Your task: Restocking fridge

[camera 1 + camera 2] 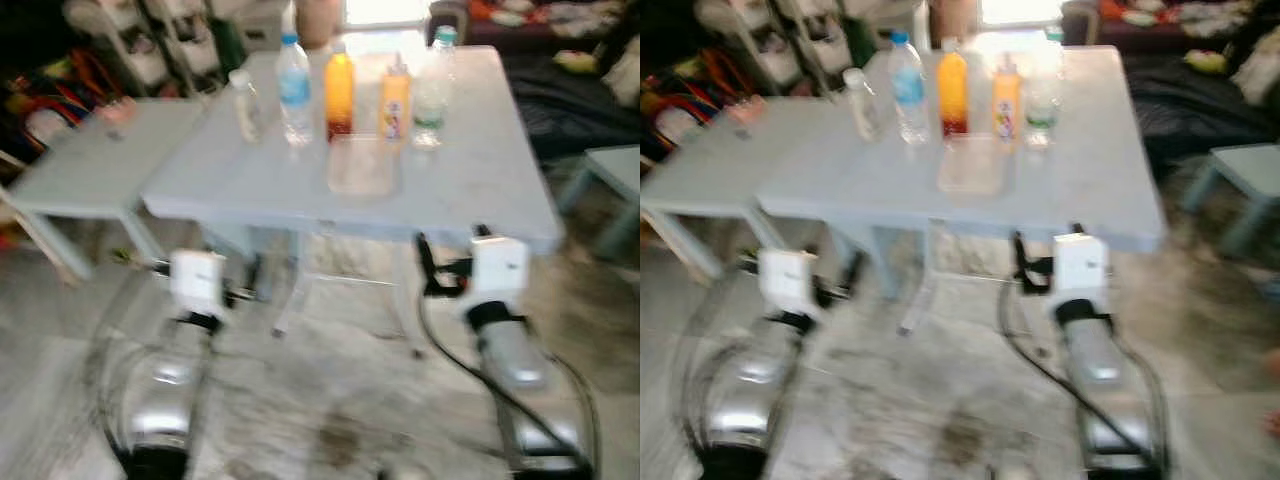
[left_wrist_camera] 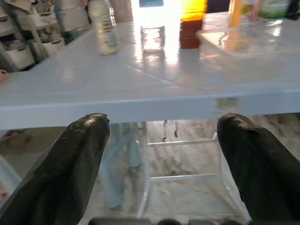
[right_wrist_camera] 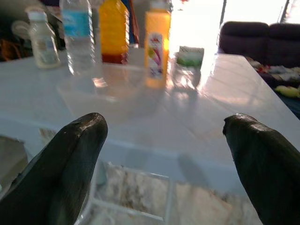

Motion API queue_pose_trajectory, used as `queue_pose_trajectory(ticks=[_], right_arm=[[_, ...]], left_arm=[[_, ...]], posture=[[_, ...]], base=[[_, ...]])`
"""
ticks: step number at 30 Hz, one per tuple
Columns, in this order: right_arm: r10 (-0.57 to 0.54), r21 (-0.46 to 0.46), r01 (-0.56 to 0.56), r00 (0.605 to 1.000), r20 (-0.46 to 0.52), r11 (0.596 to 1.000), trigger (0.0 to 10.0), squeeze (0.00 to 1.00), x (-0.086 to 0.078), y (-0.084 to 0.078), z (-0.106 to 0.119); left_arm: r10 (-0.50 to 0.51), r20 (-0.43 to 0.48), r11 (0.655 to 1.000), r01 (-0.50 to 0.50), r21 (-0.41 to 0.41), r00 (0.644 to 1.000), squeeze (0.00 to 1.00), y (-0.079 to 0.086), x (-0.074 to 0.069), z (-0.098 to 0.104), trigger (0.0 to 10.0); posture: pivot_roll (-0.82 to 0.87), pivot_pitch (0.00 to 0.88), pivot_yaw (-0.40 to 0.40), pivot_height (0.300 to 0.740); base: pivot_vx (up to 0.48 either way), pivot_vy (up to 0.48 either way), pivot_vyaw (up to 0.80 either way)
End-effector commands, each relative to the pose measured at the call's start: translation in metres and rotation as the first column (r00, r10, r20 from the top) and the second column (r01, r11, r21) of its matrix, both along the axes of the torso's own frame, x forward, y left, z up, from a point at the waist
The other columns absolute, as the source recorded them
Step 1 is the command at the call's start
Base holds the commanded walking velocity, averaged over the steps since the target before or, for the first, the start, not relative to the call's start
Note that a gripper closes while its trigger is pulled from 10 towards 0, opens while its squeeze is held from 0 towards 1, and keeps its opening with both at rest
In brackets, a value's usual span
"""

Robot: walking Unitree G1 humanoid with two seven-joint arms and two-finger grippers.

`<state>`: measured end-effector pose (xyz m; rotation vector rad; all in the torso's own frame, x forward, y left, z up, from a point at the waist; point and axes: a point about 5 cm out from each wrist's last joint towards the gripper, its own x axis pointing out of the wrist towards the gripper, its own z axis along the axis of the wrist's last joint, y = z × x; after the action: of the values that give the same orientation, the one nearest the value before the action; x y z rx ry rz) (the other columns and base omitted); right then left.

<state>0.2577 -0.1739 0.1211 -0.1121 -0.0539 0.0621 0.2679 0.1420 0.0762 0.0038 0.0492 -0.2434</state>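
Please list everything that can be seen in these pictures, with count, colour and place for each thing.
Table: one, light blue-grey, directly ahead.
Small bottle: one, clear with white cap, leftmost in the row.
Water bottle: one, clear with blue label, second from left.
Juice bottle: one, orange, middle.
Yellow bottle: one, yellow-orange with printed label, fourth.
Green-capped bottle: one, clear, rightmost.
Container: one, clear plastic, in front of the row.
Side table: one, same colour, left.
Sofa: dark, far right.
Left gripper: black fingers open, below table edge.
Right gripper: black fingers open, at table edge.
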Motion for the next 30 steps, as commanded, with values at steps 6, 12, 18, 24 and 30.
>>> queue_pose_trajectory(ticks=[6, 12, 18, 24, 30], right_arm=[[0.02, 0.007, -0.02, 0.999, 0.028, 1.0, 10.0, 0.0, 0.007, 0.007, 0.004], [0.013, 0.003, -0.013, 0.999, 0.03, 1.0, 10.0, 0.0, 0.007, 0.008, 0.003], [0.004, 0.0, -0.004, 1.0, 0.02, 1.0, 10.0, 0.0, 0.005, 0.009, 0.0], [-0.022, -0.006, 0.022, 1.0, 0.023, 1.0, 10.0, 0.0, 0.006, 0.006, 0.0], [-0.097, -0.025, 0.098, 0.995, 0.01, 0.995, 10.0, 0.0, 0.006, -0.003, -0.003]], left_arm=[[0.032, 0.012, 0.999, -0.032, 0.023, 0.999, 0.0, 0.014, 0.004, 0.002, 10.0], [-0.018, 0.008, 1.0, 0.018, 0.016, 1.0, 0.0, 0.007, 0.001, 0.002, 10.0], [-0.031, 0.004, 1.0, 0.031, -0.001, 1.0, 0.0, 0.005, -0.001, 0.001, 10.0], [-0.038, 0.02, 0.998, 0.039, -0.04, 0.999, 0.0, 0.006, -0.001, 0.004, 10.0], [-0.046, 0.012, 0.998, 0.047, -0.038, 0.999, 0.0, 0.006, -0.003, 0.003, 10.0]], posture=[[-0.07, 0.0, 0.082, 0.74], [-0.07, 0.0, 0.083, 0.74], [-0.07, 0.0, 0.085, 0.74], [-0.06, 0.0, 0.081, 0.74], [-0.06, 0.0, 0.081, 0.74]], base=[[0.424, 0.08, 0.0], [0.448, 0.0, 0.0], [0.43, 0.0, 0.0], [0.139, 0.0, 0.0], [0.0, 0.0, 0.0]])
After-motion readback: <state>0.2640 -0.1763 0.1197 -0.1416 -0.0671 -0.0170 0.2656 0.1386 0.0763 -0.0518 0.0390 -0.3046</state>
